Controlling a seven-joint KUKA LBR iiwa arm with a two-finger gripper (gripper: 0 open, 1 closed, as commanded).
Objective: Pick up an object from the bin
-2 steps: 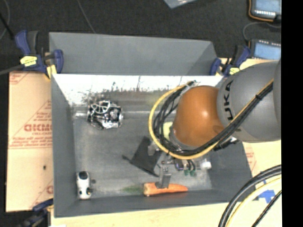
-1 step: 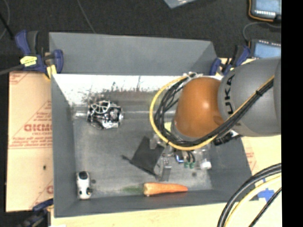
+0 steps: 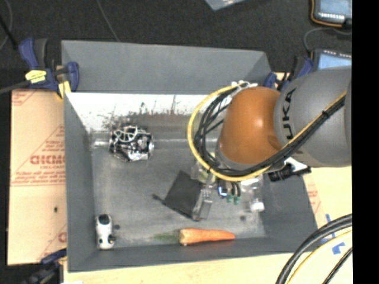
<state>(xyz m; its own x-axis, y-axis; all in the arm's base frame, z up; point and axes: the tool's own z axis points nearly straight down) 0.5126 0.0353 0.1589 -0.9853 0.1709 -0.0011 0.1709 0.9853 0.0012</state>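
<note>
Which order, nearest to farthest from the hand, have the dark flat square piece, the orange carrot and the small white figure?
1. Dark flat square piece, just left of the hand.
2. Orange carrot, below the hand in the view.
3. Small white figure, far left, low down.

Dim light, soft shadows, no glare

The orange cover and cables hide most of the claw and the bin floor under them. The dark flat piece left of the claw is covered along its near edge.
</note>
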